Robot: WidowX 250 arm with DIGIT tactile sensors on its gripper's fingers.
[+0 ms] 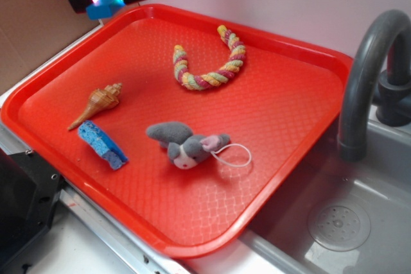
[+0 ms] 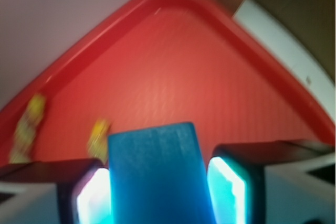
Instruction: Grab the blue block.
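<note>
One gripper (image 2: pixel 157 192) pinches the blue block (image 2: pixel 157 174) between its pads, raised above the red tray's (image 1: pixel 192 248) upper-left corner.

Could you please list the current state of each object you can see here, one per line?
Small smooth blue block: gripped, lifted above the tray corner.
Pincer: shut on the block.
Red plastic tray: flat on the counter.
Tan spiral seashell: lying on its side.
Porous blue sponge: lying on the tray.

One block (image 2: pixel 157 174), shell (image 1: pixel 99 102), sponge (image 1: pixel 101 144), rope (image 1: pixel 209 62), plush (image 1: pixel 186 144).
</note>
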